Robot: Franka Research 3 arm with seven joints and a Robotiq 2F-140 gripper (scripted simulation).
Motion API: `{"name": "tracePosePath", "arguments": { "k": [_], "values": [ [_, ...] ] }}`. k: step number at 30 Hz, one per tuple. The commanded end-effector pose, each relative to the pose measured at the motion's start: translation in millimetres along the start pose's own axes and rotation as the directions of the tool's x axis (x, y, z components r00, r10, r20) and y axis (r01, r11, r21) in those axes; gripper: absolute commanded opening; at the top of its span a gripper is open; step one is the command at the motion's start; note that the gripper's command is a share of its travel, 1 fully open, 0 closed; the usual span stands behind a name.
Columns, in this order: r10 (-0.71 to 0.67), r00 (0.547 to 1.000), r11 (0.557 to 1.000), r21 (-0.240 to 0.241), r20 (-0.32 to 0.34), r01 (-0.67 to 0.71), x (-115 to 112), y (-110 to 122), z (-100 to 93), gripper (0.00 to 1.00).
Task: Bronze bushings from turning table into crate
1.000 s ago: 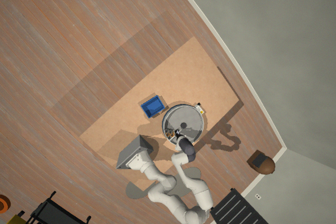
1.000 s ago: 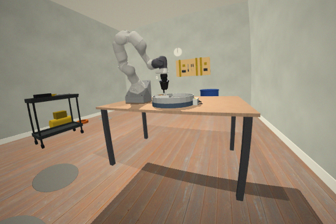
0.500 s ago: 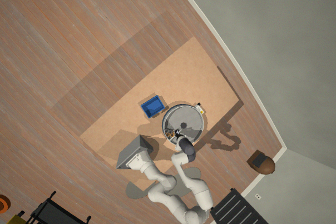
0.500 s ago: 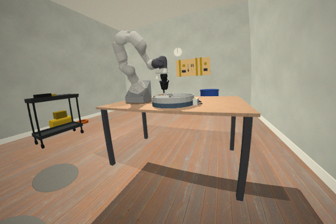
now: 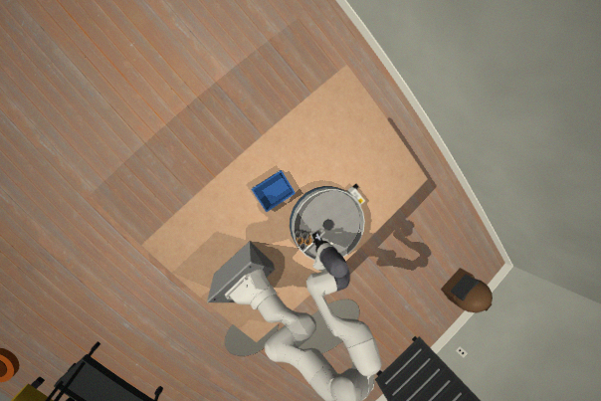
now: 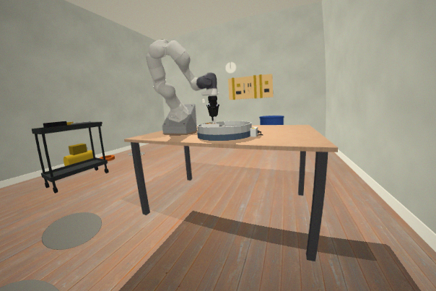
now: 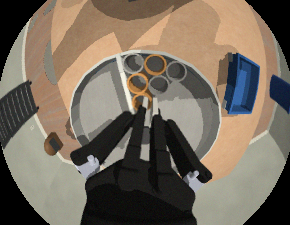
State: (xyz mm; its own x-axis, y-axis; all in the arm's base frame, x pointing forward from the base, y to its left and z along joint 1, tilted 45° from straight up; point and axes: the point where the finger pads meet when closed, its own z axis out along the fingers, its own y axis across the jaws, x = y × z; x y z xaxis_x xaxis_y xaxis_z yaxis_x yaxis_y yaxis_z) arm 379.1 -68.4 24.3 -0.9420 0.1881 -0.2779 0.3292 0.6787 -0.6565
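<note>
The grey turning table (image 5: 343,208) (image 6: 224,136) (image 7: 97,106) carries a group of bushings beside its white divider bar. In the wrist view three are bronze: a far one (image 7: 165,64), a middle one (image 7: 128,82) and the nearest one (image 7: 133,103). Three steel ones stand among them: one at the back left (image 7: 125,63), one at the right (image 7: 185,72) and one in the middle (image 7: 168,85). My gripper (image 5: 318,236) (image 7: 149,102) is nearly closed across the right wall of the nearest bronze bushing, one fingertip inside the ring and one outside. The fingertips partly hide it. The blue crate (image 5: 281,201) (image 7: 255,84) shows nothing inside.
The raised rim of the turning table surrounds the bushings. The divider bar (image 7: 124,81) runs close along their left side in the wrist view. A small white box (image 5: 356,194) (image 6: 254,131) sits against the outside of the turning table. The arm's grey base (image 5: 234,273) (image 6: 179,124) stands on the table.
</note>
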Motion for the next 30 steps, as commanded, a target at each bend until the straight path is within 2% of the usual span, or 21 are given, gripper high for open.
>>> {"name": "tracePosePath", "arguments": {
  "k": [1,12,19,30],
  "values": [
    [0.003,1.0,1.0,0.001,-0.001,-0.003,1,0,0.8,0.0],
    [0.003,1.0,1.0,0.001,-0.001,-0.003,1,0,0.5,0.0],
    [0.003,1.0,1.0,0.001,-0.001,-0.003,1,0,-7.7,0.0],
    [0.003,1.0,1.0,0.001,-0.001,-0.003,1,0,-55.2,0.0]
  ]
}}
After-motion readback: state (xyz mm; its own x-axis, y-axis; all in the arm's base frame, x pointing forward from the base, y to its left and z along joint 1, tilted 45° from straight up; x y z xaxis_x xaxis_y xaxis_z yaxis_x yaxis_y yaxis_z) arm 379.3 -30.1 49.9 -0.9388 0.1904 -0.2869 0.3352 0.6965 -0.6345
